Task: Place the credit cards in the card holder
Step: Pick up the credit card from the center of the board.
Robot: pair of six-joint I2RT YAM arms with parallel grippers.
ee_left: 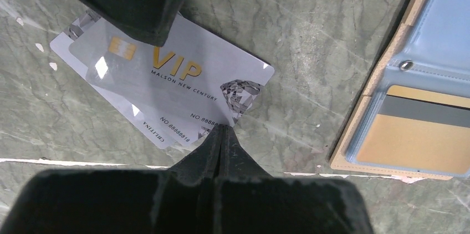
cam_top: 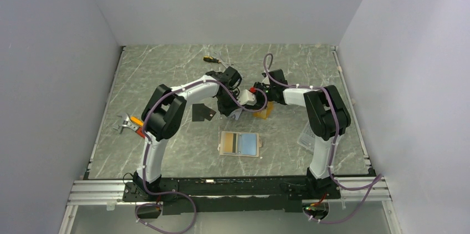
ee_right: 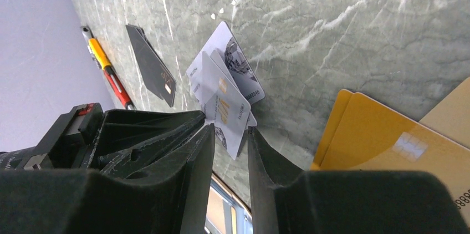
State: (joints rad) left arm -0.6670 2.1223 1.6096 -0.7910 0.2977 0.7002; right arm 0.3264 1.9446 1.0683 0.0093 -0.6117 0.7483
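Note:
The tan card holder (cam_top: 240,143) lies open on the table, blue panel up (ee_left: 443,23), with a gold card in one pocket. Just beyond it both grippers meet over three silver credit cards. My left gripper (ee_left: 221,128) is shut on a corner of the upper silver VIP card (ee_left: 183,67), which tilts up off the lower silver cards (ee_left: 141,120). My right gripper (ee_right: 231,128) stands open with that raised card's (ee_right: 224,106) near corner between its fingers. A black card (cam_top: 203,113) lies to the left. To the right is an orange card (cam_top: 267,111).
A screwdriver with a yellow and black handle (cam_top: 211,60) lies at the back of the table. A clear plastic box (cam_top: 306,134) sits by the right arm. A small orange-handled tool (cam_top: 128,124) lies at the left edge. Walls close in on three sides.

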